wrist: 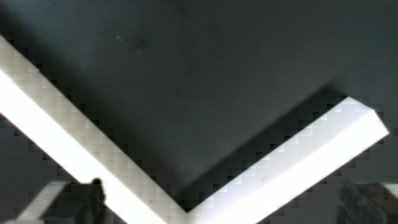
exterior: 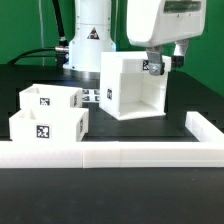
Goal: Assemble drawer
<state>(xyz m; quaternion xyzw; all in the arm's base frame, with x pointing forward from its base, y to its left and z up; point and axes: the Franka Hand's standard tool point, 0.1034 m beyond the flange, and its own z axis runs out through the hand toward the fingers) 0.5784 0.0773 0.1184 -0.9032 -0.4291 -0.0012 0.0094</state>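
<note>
The tall white open-fronted box casing [exterior: 133, 88] stands at the middle of the black table, its open side facing the front. Two small white trays stand to the exterior view's left, one behind [exterior: 52, 98] and one in front [exterior: 47, 126], each with a square tag. My gripper [exterior: 155, 67] hangs above the table near the low white rail's corner. In the wrist view, two stretches of the low white rail meet in a V between my fingertips [wrist: 79, 200]. My gripper [wrist: 222, 208] is open, the jaws wide apart on either side of that corner, holding nothing.
A long low white rail [exterior: 110, 156] runs along the table's front and turns back at the exterior view's right [exterior: 206, 126]. The marker board [exterior: 92, 96] lies behind the trays, near the robot's base [exterior: 88, 45]. A green wall is behind.
</note>
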